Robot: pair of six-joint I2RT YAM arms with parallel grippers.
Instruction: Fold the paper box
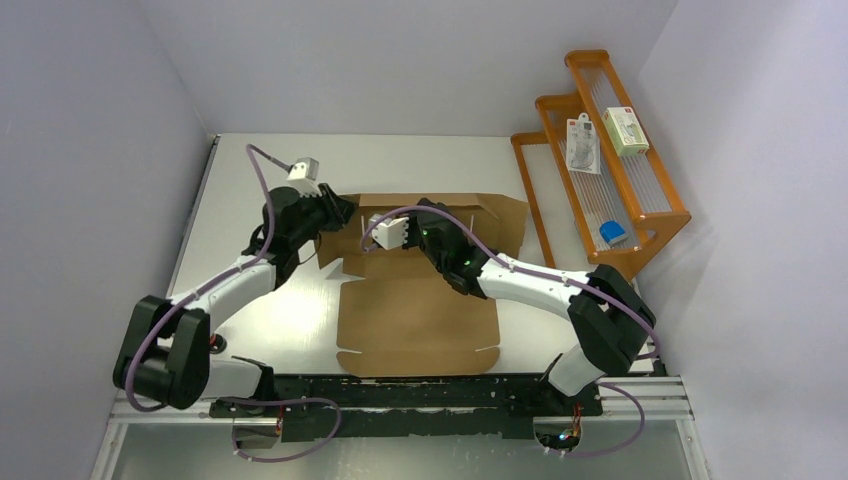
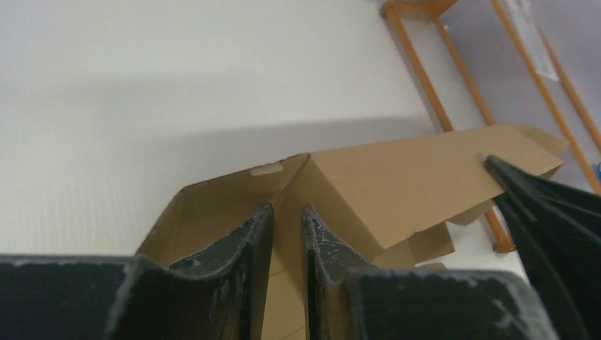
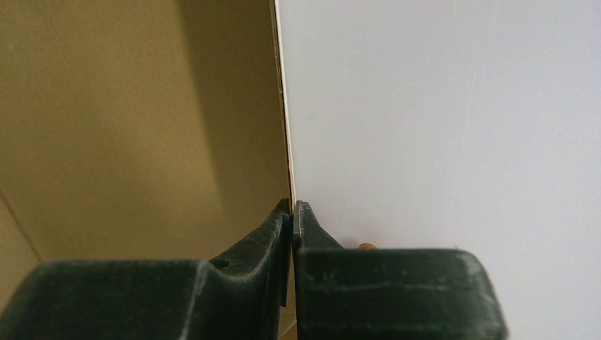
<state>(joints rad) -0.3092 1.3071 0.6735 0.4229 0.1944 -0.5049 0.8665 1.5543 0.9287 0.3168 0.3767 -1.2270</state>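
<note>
The paper box (image 1: pixel 420 320) is a brown cardboard sheet whose near panel lies flat on the table while its far part (image 1: pixel 495 215) is raised. My left gripper (image 1: pixel 338 213) is at the raised part's left corner. In the left wrist view its fingers (image 2: pixel 259 237) stand a narrow gap apart, with the corner crease of the paper box (image 2: pixel 397 184) running down into that gap. My right gripper (image 1: pixel 418 213) is at the middle of the raised wall. In the right wrist view that gripper (image 3: pixel 292 207) is shut on the thin edge of the cardboard wall (image 3: pixel 142 120).
An orange wire-fronted rack (image 1: pixel 640 235) stands at the back right, holding small white packages (image 1: pixel 582 145) and a blue item (image 1: pixel 613 233). White walls close in the table on the left, back and right. The arm bases sit on a black rail (image 1: pixel 400 392) at the near edge.
</note>
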